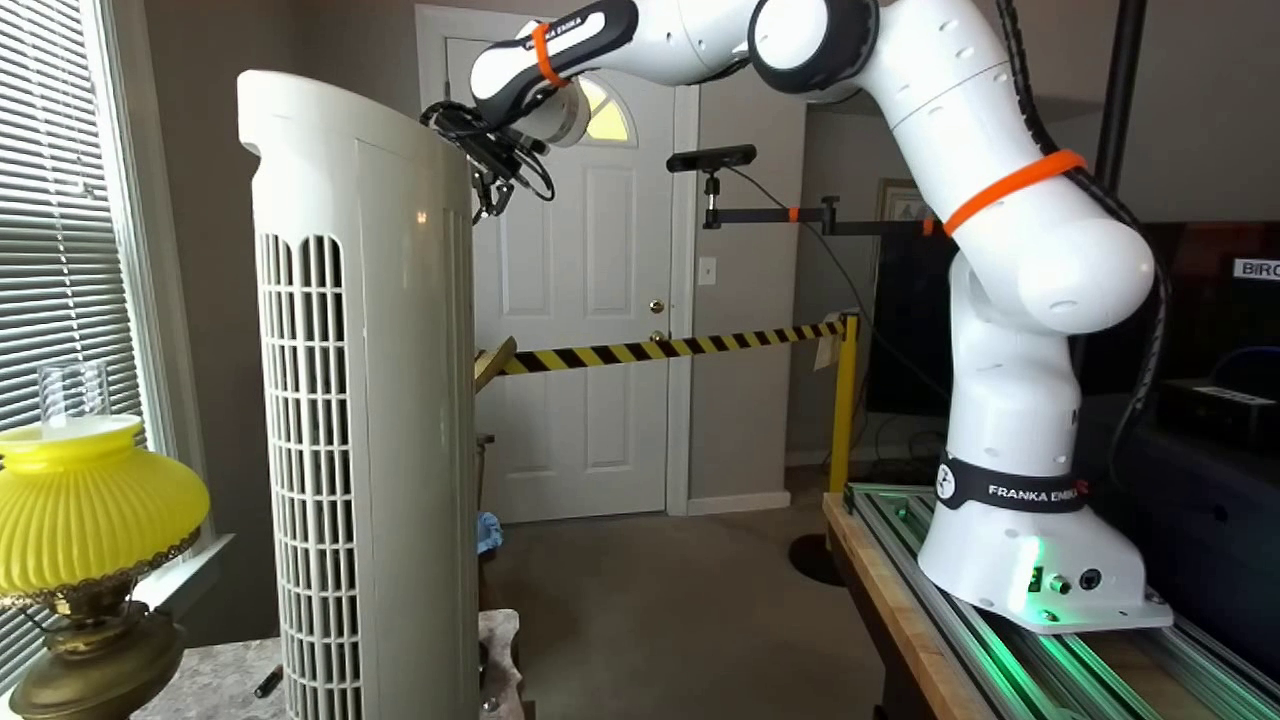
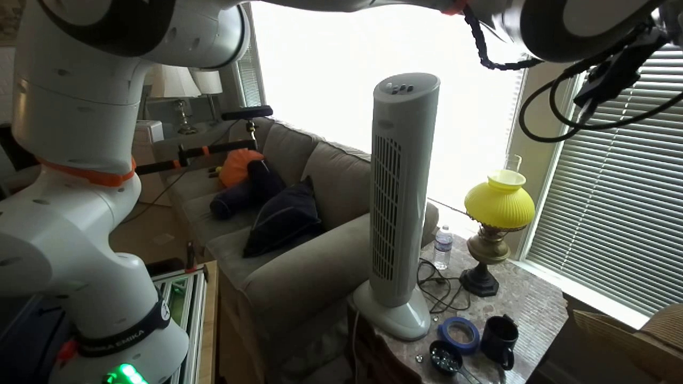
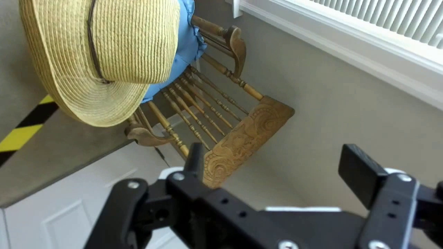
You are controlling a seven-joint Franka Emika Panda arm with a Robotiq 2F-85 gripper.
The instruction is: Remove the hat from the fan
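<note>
In an exterior view, open air lies above the fan (image 2: 408, 186), sofa (image 2: 315, 266) left, lamp (image 2: 500, 207) right; in the wrist view, striped tape (image 3: 26, 133) sits left of the hat (image 3: 133, 41), a chair (image 3: 238, 143) right.

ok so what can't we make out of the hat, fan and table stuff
Hat, wrist view: cut off by the top edge; its bulk hides whether it touches the blue cushion.
Fan, in an exterior view: foot cut off by the bottom edge.
Fan controls, in an exterior view: any labels too small to read.
Bits in the black pan, in an exterior view: too small to identify.
</note>
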